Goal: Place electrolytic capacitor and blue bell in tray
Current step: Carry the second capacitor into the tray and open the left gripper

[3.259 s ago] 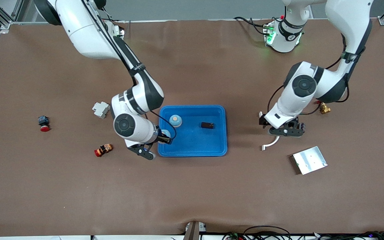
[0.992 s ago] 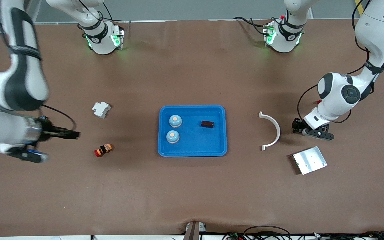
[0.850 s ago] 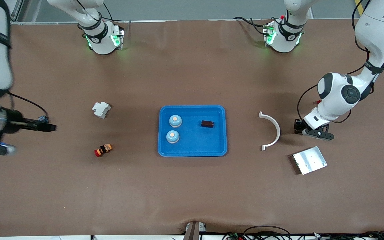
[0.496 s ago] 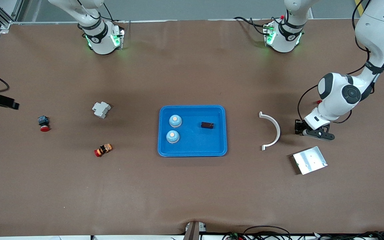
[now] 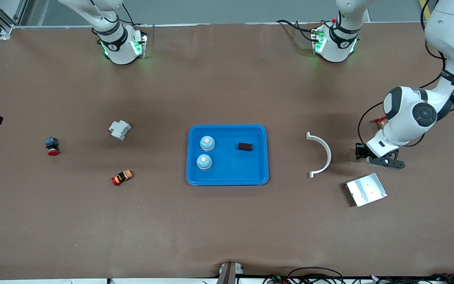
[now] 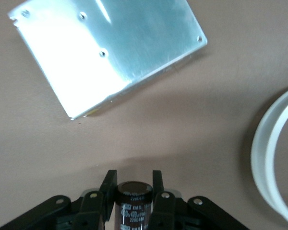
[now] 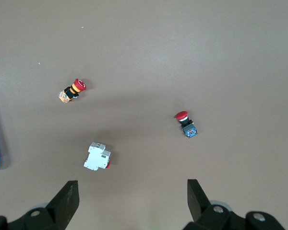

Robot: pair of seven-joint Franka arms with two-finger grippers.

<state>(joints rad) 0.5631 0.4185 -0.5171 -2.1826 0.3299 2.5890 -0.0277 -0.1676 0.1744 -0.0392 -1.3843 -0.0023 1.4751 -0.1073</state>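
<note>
A dark cylindrical electrolytic capacitor [image 6: 132, 203] has just been clamped by the left gripper [image 6: 133, 194] beside the flat silver metal plate [image 6: 105, 48], ready for the shallow bright-blue plastic tray [image 5: 258, 173]; the right gripper [image 7: 133, 199], withdrawn, is held open.

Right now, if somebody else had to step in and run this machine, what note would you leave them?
Left claw: shut on a capacitor, near the silver plate and white curved piece.
Right claw: open, empty, waiting high at its arm's end of the table.
Blue tray: holds two blue bells and one dark capacitor.
Left: carry the held capacitor over to the tray and release it inside.
</note>
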